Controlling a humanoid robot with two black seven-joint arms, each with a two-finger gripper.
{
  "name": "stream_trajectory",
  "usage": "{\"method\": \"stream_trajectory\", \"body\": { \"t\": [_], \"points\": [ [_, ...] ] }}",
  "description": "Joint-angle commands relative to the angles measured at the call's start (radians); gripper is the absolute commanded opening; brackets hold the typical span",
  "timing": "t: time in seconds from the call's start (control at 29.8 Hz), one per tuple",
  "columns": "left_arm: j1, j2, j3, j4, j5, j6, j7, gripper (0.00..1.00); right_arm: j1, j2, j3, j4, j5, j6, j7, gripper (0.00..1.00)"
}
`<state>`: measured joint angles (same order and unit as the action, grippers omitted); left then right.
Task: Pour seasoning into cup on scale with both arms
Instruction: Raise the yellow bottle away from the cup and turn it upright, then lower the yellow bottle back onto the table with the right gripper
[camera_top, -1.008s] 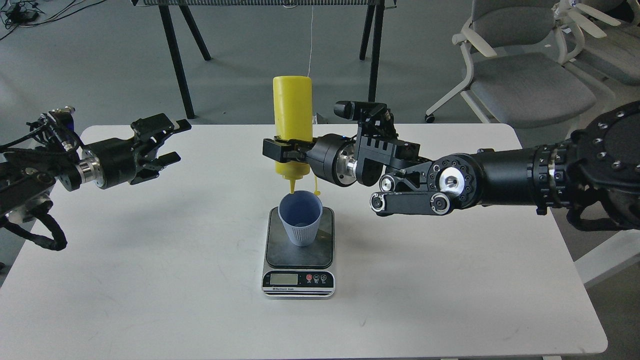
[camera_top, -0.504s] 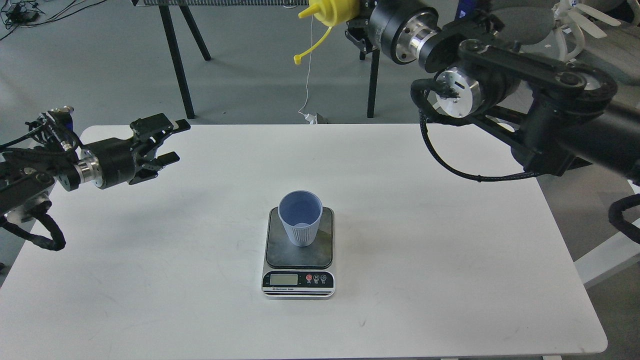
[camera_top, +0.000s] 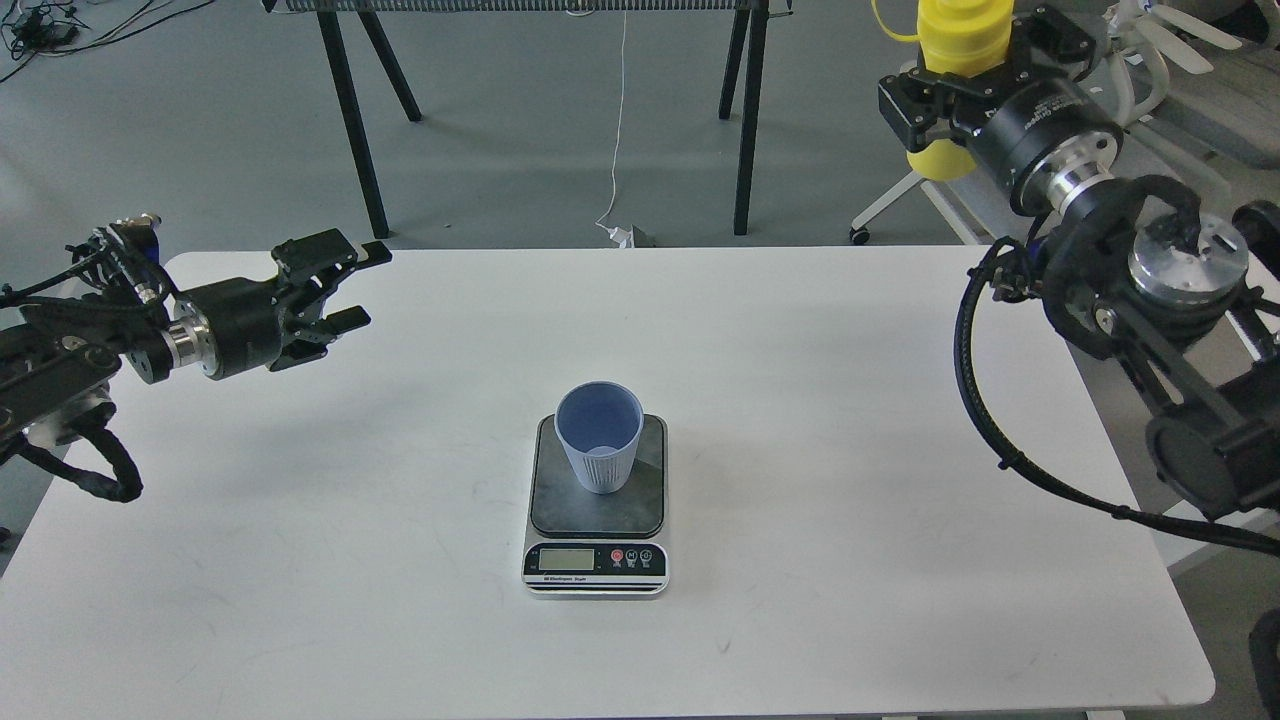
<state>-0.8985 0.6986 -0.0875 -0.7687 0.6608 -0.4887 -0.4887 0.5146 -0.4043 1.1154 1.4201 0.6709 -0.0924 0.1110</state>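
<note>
White table (camera_top: 850, 560) before you carries scale (camera_top: 597, 500) and cup (camera_top: 598, 436); right gripper (camera_top: 945, 85) pinches the bottle (camera_top: 958, 40) far right, left gripper (camera_top: 340, 285) spread, grey floor (camera_top: 200, 150) beyond.

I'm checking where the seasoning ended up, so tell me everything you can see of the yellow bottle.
The bottle is yellow, looks like plastic, and is held up at the view's top right, off the table's far right corner. The right gripper is shut around its middle. Its top runs out of view, so the nozzle is hidden; a thin yellow strap curves off at its upper left. The rounded bottom shows below the fingers. It stands roughly upright, and nothing else touches it.
</note>
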Motion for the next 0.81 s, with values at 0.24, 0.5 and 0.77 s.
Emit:
{"method": "stream_trajectory", "body": {
  "t": [0.24,0.5,0.77],
  "points": [
    [0.003,0.001,0.0,0.0,-0.003,0.0,0.0,1.0,-0.361,0.085,-0.063,0.086,-0.019,0.259,-0.004,0.02],
    [0.006,0.001,0.0,0.0,-0.004,0.0,0.0,1.0,-0.419,0.087,-0.163,0.013,-0.109,0.373,-0.014,0.02],
    [0.018,0.001,0.002,0.0,-0.004,0.0,0.0,1.0,-0.444,0.087,-0.19,-0.079,-0.113,0.5,-0.024,0.02]
  ]
}}
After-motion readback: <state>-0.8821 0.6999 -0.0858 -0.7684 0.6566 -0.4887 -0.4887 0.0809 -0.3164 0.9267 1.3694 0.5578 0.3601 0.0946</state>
